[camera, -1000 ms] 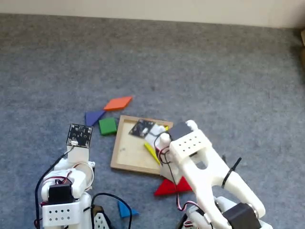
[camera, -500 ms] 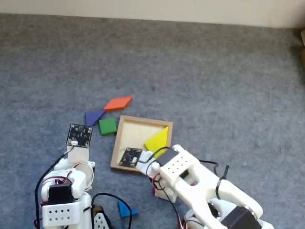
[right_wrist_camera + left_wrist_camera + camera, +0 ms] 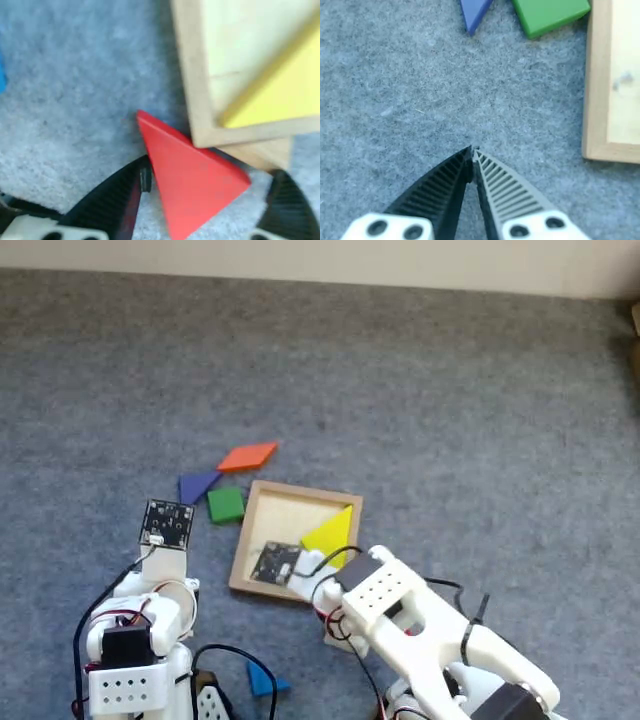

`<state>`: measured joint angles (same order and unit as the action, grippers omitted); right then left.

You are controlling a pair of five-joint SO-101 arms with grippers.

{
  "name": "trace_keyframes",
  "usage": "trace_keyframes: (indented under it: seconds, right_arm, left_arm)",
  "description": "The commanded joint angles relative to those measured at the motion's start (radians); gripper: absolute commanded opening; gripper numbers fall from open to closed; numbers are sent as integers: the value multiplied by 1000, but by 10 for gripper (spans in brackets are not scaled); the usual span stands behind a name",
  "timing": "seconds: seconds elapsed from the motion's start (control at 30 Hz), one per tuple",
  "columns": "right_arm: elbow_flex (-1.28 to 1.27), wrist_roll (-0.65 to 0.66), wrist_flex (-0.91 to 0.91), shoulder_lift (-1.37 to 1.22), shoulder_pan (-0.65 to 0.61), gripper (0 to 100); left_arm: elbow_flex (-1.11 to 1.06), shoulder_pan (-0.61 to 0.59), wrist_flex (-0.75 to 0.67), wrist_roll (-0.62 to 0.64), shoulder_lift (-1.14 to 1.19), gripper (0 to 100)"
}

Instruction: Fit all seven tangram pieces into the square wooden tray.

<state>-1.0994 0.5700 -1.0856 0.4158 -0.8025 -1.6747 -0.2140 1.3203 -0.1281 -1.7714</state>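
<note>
The square wooden tray (image 3: 262, 540) lies mid-table with a yellow triangle (image 3: 333, 530) flat in its right part. In the right wrist view my right gripper (image 3: 210, 172) stands open astride a red triangle (image 3: 192, 175) that lies on the carpet against the tray corner (image 3: 200, 120), beside the yellow triangle (image 3: 280, 95). My left gripper (image 3: 471, 150) is shut and empty, low over the carpet just left of the tray's edge (image 3: 597, 100). An orange parallelogram (image 3: 247, 455), a dark blue triangle (image 3: 197, 484) and a green square (image 3: 226, 504) lie left of the tray.
A small blue triangle (image 3: 265, 678) lies on the carpet near the arm bases. The right arm (image 3: 375, 590) covers the tray's near right corner. The left arm (image 3: 165, 540) stands at the lower left. Grey carpet stretches open beyond and to the right of the tray.
The right arm has drawn back from over the tray to its near edge. The yellow triangle, partly hidden under the gripper earlier, still lies flat in the tray. The left arm has kept still.
</note>
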Motion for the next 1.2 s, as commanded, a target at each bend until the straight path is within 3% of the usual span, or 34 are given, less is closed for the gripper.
trace_keyframes:
  seconds: [0.0, 0.47, 0.67, 1.17]
  right_arm:
    - [-16, 9, 25, 5, 51, 273]
    - [7, 8, -62, 16, 216, 276]
    - [42, 8, -93, 16, 280, 376]
    - [-16, 8, -94, 15, 311, 379]
  left_arm:
    - [-21, 12, 6, -6, -53, 6]
    - [-21, 12, 6, -6, -53, 6]
    - [-21, 12, 6, -6, -53, 6]
    - [-21, 12, 6, -6, -53, 6]
